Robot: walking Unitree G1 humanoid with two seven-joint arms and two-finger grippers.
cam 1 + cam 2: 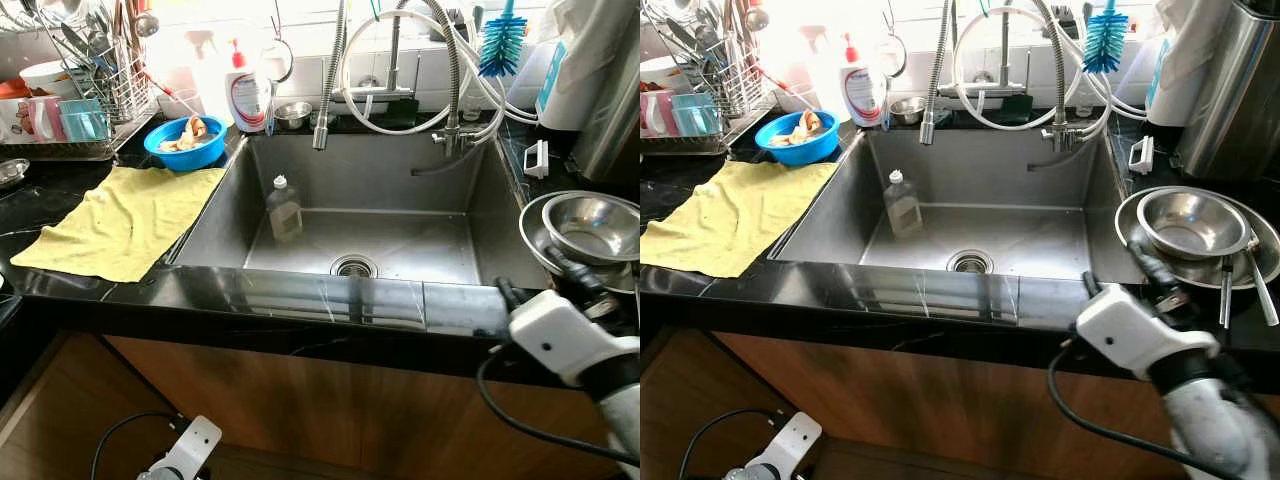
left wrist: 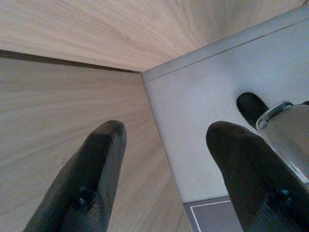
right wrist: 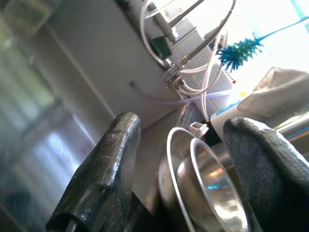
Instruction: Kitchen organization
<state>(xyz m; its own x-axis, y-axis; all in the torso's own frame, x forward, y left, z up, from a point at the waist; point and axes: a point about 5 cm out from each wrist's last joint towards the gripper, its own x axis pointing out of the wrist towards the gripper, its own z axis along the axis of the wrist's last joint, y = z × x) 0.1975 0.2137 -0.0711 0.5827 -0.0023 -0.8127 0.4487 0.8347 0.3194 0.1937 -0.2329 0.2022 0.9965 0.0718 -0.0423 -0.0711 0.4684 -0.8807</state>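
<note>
A steel bowl sits in a wider steel dish (image 1: 1130, 218) on the black counter, right of the sink (image 1: 225, 215). My right gripper (image 1: 1120, 272) hovers at the counter's front edge just before them, open. In the right wrist view the bowl and dish rims (image 3: 193, 164) lie between its fingers (image 3: 104, 174), apart from both. A clear bottle (image 1: 284, 208) stands in the sink's left part. My left gripper (image 2: 164, 145) hangs idle and open low by the wooden cabinet front.
A yellow cloth (image 1: 125, 220) lies left of the sink, with a blue bowl (image 1: 185, 142) of scraps, a soap bottle (image 1: 247, 95) and a dish rack (image 1: 70, 110) behind it. The spring faucet (image 1: 322, 120) and hoses hang over the basin. Utensils (image 1: 1225, 290) rest by the dish.
</note>
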